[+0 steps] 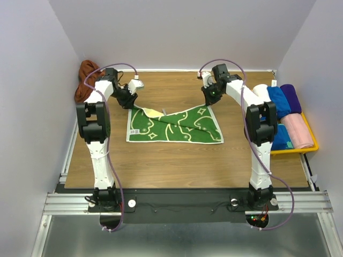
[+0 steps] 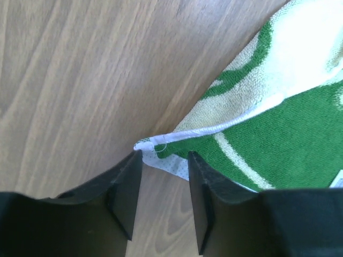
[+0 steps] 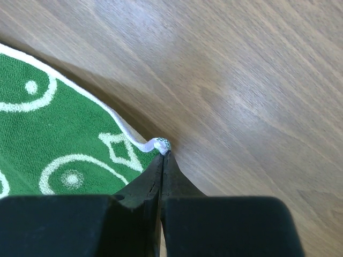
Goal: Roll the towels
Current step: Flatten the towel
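The green towel with cream line patterns lies spread on the wooden table, its far left corner folded over. My left gripper (image 1: 127,98) is open at that far left corner; in the left wrist view the white-hemmed corner (image 2: 161,147) lies between my fingertips, not clamped. My right gripper (image 1: 211,94) is shut on the far right corner; in the right wrist view the hem tip (image 3: 162,144) sticks out of the closed jaws. The rust-brown towel (image 1: 86,80) lies bunched at the table's far left edge, behind my left arm.
A yellow tray (image 1: 310,146) at the right edge holds rolled white (image 1: 262,93), blue (image 1: 278,101), purple (image 1: 291,98) and pink (image 1: 298,131) towels. Grey walls close in on three sides. A metal rail runs along the near edge.
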Action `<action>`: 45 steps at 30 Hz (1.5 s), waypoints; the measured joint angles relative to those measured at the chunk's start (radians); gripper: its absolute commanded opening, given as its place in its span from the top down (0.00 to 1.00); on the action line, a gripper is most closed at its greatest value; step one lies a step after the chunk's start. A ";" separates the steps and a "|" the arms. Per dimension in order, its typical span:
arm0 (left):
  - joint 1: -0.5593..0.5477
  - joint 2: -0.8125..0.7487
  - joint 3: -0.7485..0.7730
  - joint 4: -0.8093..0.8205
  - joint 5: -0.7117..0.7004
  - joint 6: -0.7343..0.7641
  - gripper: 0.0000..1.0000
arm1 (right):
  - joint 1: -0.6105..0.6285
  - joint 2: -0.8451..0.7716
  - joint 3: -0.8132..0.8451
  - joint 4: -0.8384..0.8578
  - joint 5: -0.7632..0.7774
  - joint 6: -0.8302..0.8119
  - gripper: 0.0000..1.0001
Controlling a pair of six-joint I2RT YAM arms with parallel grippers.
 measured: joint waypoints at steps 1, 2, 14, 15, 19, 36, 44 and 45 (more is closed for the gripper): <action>0.002 0.000 0.000 -0.004 0.002 0.002 0.48 | -0.002 0.000 0.000 0.000 0.000 0.000 0.99; 0.006 0.000 0.002 -0.008 0.007 0.003 0.48 | -0.006 0.000 0.000 0.000 0.000 0.000 0.99; 0.016 0.003 0.013 -0.006 0.018 0.008 0.36 | -0.019 0.000 0.000 0.000 0.001 0.000 0.99; 0.016 0.003 0.013 -0.002 0.018 0.006 0.36 | -0.019 0.000 0.000 0.000 0.001 0.000 0.99; 0.016 0.015 0.036 0.002 0.019 0.005 0.41 | -0.021 0.000 0.000 0.000 0.001 0.000 1.00; 0.016 0.085 0.077 -0.015 0.049 0.029 1.00 | -0.026 0.000 0.000 0.000 -0.002 0.008 0.99; 0.030 0.053 0.066 -0.019 0.052 0.014 1.00 | -0.114 -0.024 0.000 -0.004 -0.051 0.029 1.00; 0.033 0.038 0.060 -0.020 0.052 0.012 1.00 | -0.130 -0.035 0.000 -0.004 -0.063 0.031 1.00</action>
